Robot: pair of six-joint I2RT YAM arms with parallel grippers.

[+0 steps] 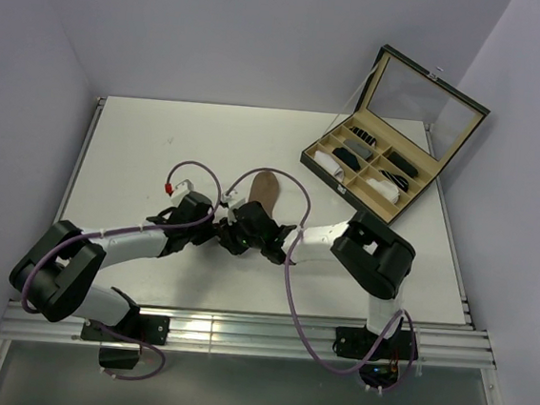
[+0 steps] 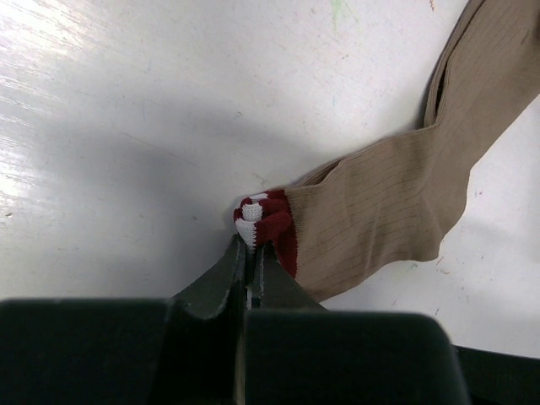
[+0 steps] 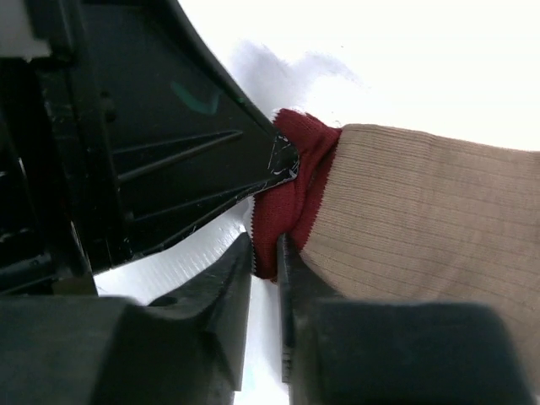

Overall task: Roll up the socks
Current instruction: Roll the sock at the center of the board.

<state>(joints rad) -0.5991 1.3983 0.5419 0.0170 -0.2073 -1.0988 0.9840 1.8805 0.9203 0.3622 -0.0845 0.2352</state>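
Tan sock (image 2: pixel 384 198) looked soft, light and floppy, its striped cuff (image 2: pixel 272 224) clamped by left gripper (image 2: pixel 251 256) and right gripper (image 3: pixel 265 253), seemingly the right spot to grip

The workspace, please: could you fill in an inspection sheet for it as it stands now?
Surface: white table, a few small marks.
Job's things: tan sock unrolled, toe end on the table; white socks, rolled in the open box.
Clutter: open box far right, sock rolls in its compartments.
Grippers: left gripper and right gripper both shut on the tan sock's red-and-white cuff.
Cables: purple cables loop along both arms.
Surroundings: plain walls.
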